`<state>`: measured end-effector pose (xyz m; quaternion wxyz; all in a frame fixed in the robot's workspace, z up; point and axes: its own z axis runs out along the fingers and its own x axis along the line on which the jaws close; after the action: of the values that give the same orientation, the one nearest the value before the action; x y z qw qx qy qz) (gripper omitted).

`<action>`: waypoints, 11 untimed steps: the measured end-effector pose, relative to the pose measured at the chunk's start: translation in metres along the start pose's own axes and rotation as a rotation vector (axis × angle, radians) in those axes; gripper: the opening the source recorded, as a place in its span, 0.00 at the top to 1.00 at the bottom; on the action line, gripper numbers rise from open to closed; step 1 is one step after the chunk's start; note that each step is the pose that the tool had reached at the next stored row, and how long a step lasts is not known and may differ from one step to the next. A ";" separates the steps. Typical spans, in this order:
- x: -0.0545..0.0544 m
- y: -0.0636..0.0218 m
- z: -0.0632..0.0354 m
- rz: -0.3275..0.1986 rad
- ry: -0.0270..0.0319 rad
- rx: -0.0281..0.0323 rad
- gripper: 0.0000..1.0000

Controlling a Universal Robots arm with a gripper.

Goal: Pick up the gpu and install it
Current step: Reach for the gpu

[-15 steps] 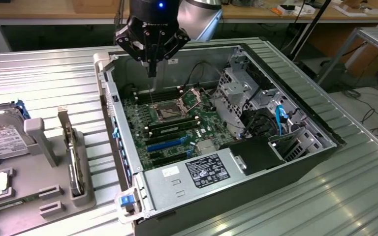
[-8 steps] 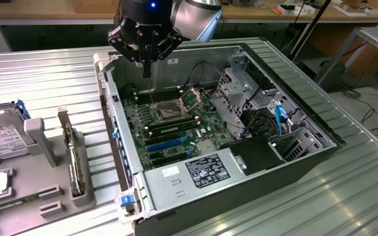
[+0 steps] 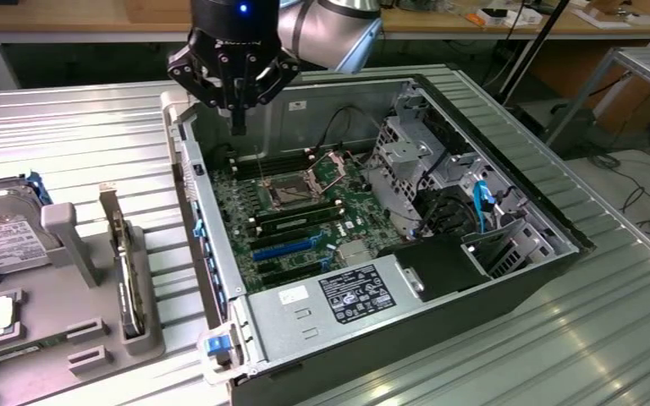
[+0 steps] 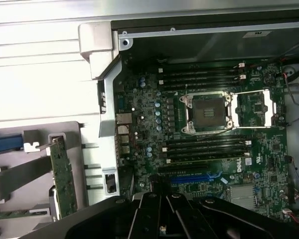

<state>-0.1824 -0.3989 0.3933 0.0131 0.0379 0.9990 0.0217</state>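
The gpu (image 3: pixel 129 272) stands on edge in a slot of the grey holder (image 3: pixel 65 330) at the exterior view's left, beside the open computer case (image 3: pixel 415 254). It is a thin card with a metal bracket strip at its far end. In the wrist view the gpu (image 4: pixel 64 177) shows its green board face. My gripper (image 3: pixel 238 125) hangs above the far corner of the case, over the motherboard (image 3: pixel 302 211), well away from the card. Its fingers are shut together with nothing between them. From the wrist, the gripper (image 4: pixel 162 199) appears beside the blue expansion slot (image 4: pixel 189 178).
A silver hard drive (image 3: pixel 3 238) lies in the holder further to the exterior view's left. Inside the case are the open CPU socket (image 4: pixel 207 112), memory slots (image 4: pixel 199 74), a power supply (image 3: pixel 337 296) and drive cages (image 3: pixel 506 245). Ribbed metal table (image 3: pixel 77 135) surrounds the case.
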 end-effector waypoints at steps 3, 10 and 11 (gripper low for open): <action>0.005 -0.0004 -0.0001 0.000 0.0000 -0.0001 0.89; 0.018 -0.0014 -0.0005 0.000 0.0000 -0.0001 0.89; 0.021 -0.0016 -0.0006 0.000 0.0000 0.0000 0.89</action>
<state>-0.2033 -0.3989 0.3933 0.0131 0.0379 0.9990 0.0217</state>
